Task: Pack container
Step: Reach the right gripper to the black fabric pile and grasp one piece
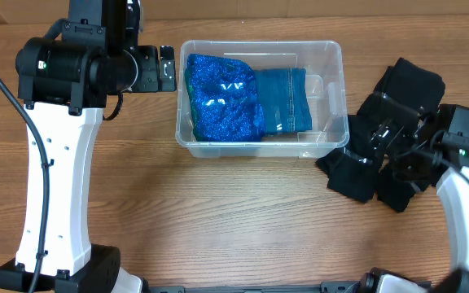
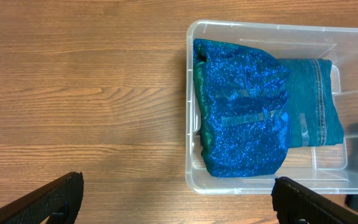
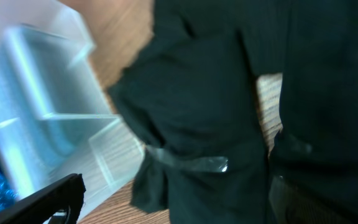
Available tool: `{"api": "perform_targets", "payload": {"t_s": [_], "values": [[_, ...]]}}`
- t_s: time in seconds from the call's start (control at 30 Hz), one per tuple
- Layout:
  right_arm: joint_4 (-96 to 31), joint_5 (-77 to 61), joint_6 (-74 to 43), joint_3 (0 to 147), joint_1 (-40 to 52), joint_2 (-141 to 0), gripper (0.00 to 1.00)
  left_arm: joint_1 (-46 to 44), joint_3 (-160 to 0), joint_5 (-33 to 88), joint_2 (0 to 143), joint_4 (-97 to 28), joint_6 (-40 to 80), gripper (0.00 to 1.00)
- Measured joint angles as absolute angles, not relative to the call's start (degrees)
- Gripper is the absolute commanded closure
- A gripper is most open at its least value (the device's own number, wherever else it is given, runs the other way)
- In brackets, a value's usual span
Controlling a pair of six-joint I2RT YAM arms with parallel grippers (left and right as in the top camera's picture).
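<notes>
The clear container [image 1: 333,80] stands at the table's middle. It holds a sparkly blue cloth [image 1: 222,98] on the left and a folded teal denim piece [image 1: 287,99] on the right. My left gripper [image 1: 168,69] is open and empty, just outside the container's left wall. In the left wrist view the gripper [image 2: 179,205] hovers to the left of the container's rim [image 2: 191,180] and the blue cloth [image 2: 244,118]. My right gripper [image 1: 379,134] is open over a pile of black clothes [image 1: 409,81] right of the container. In the right wrist view its jaws [image 3: 179,202] straddle the black fabric [image 3: 216,106], with the container [image 3: 42,81] at left.
The table is bare wood [image 1: 243,220] in front of and to the left of the container. The black pile lies close against the container's right wall. The white left arm [image 1: 55,187] stands at the left edge.
</notes>
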State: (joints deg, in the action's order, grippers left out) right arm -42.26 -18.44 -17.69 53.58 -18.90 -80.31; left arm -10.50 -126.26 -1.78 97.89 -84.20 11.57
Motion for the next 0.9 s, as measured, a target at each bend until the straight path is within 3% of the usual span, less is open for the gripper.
{"api": "perform_targets", "payload": {"t_s": [0.2,0.47,0.5,0.6,0.73,0.9], "values": [[-38.28,-23.57,-15.20,53.58,-19.51,-91.64,0.07,-10.50,-126.26,-1.78,97.89,-84.18,11.57,0.00],[-37.54,-18.92,-14.94,53.58,-19.51,-97.82,0.17,-10.50,-126.26,-1.78,97.89,-84.20,11.57,0.00],[-37.52,-18.52,-15.00,53.58,-19.51,-97.91,0.21,-10.50,-126.26,-1.78,97.89,-84.18,11.57,0.00],[-36.97,-18.24,-14.72,53.58,-19.51,-97.95,0.50,-10.50,-126.26,-1.78,97.89,-84.18,11.57,0.00],[-36.27,-21.50,-13.13,53.58,-19.46,-97.95,0.77,-10.50,-126.26,-1.78,97.89,-84.18,11.57,0.00],[-37.43,-25.28,-12.27,53.65,-19.53,-97.60,0.87,-10.50,-126.26,-1.78,97.89,-84.20,11.57,0.00]]}}
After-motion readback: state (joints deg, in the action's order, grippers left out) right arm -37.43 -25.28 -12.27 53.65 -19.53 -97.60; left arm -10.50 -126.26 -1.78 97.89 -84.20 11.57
